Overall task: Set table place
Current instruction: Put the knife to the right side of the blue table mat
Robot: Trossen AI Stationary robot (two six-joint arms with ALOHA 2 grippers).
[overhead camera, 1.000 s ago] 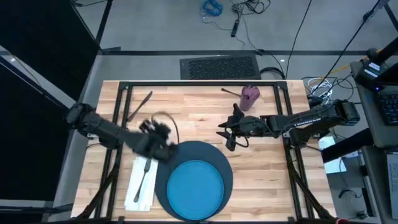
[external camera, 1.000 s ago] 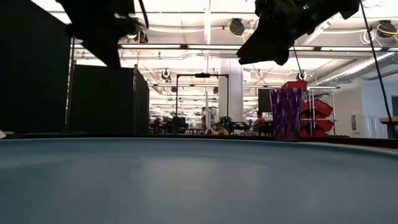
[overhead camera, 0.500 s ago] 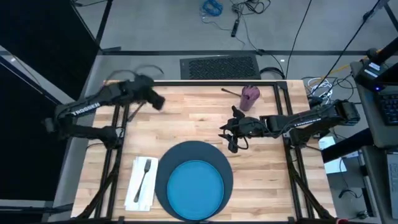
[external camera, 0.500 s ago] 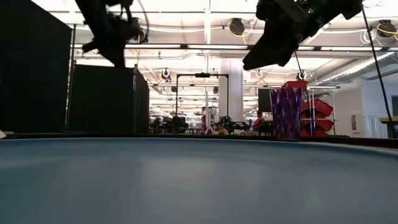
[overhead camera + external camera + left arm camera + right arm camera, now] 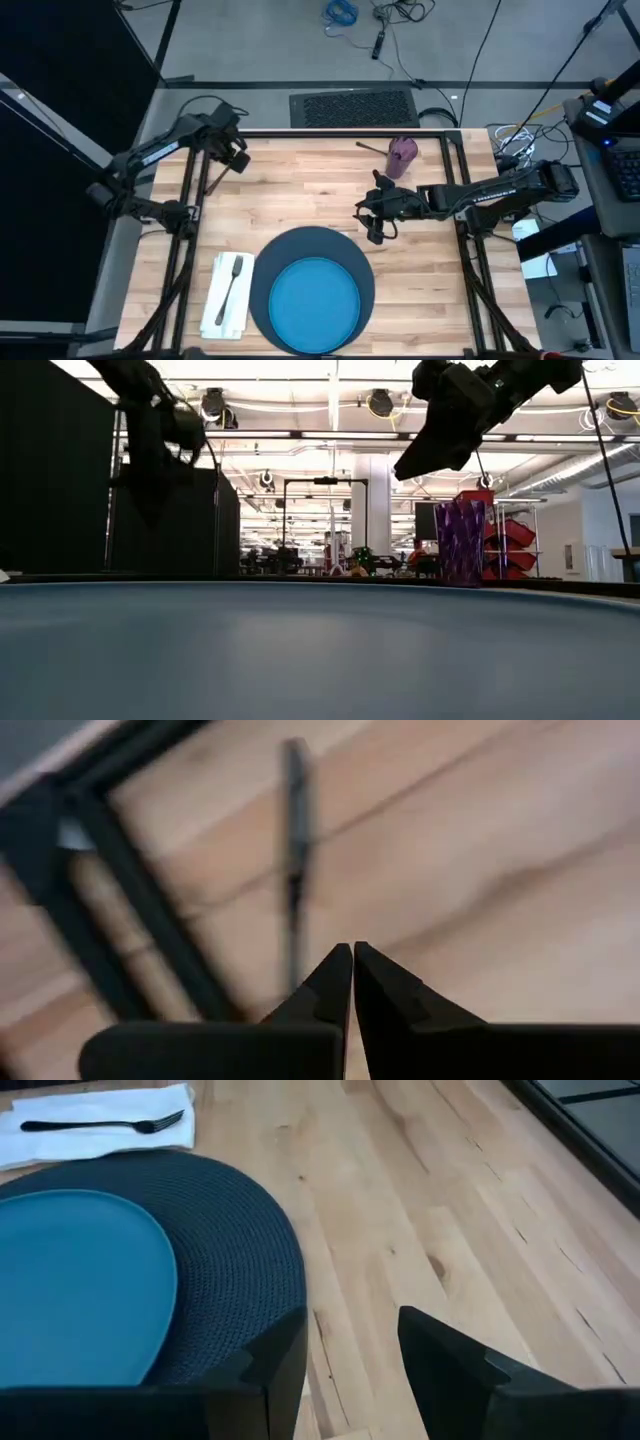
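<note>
**Left arm over the far-corner utensil, fingers together**

The left end effector [image 5: 236, 160] hangs above the far left corner of the counter [image 5: 330, 205], its two fingers pressed closed on nothing; the thin dark utensil [image 5: 224, 170] — likely the knife, though its shape is too slight to be sure — lies on the wood just beside and below it, close to the black frame bar. Its long axis runs diagonally, from near the frame toward the far edge; judged from that, a grasp would have to open across that line and come down.

The left arm is plainly the nearer; the right end effector [image 5: 375, 215] waits mid-counter with fingers apart and empty, near the purple cup [image 5: 402, 156] and well apart from the utensil.

The place itself sits at the near edge: navy mat [image 5: 300, 246], blue plate [image 5: 315, 303] on it, napkin [image 5: 214, 304] to its left with the fork [image 5: 232, 284] lying on it.

The high view gives the layout but hides the finger gap; the left wrist view shows the closed tips [image 5: 352, 980] with the utensil [image 5: 293, 840] lying lengthwise ahead of them, blurred. The low view shows only the arms aloft and the cup [image 5: 460, 542]; the right wrist view adds the mat's weave [image 5: 230, 1240] and the fork [image 5: 100, 1124] on the napkin.
</note>
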